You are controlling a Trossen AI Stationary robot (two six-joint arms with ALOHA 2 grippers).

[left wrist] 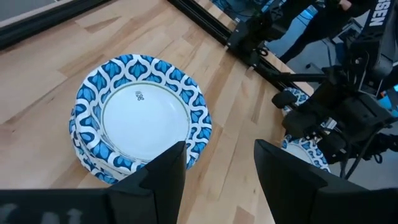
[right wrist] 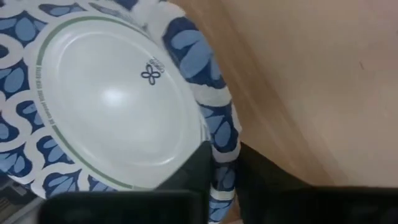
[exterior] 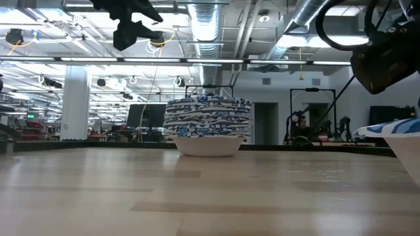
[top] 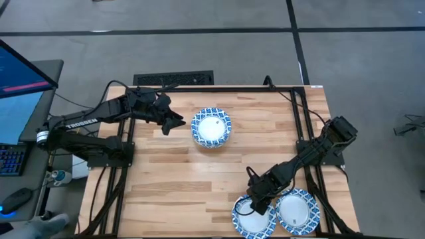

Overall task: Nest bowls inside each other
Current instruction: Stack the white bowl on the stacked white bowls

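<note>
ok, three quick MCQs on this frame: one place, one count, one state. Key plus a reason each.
1. Where is the stack of bowls?
A. far-centre of the table
B. near-left corner
C. off the table

2. How many bowls lie apart from the stack?
A. none
B. two
C. five

3. The right pincer is:
A. wide open in the air
B. shut on a bowl rim
C. out of view

Key: 1 A, high view shows it there. 2 B, near-right bowl and held bowl. 3 B, fingers straddle the rim.
</note>
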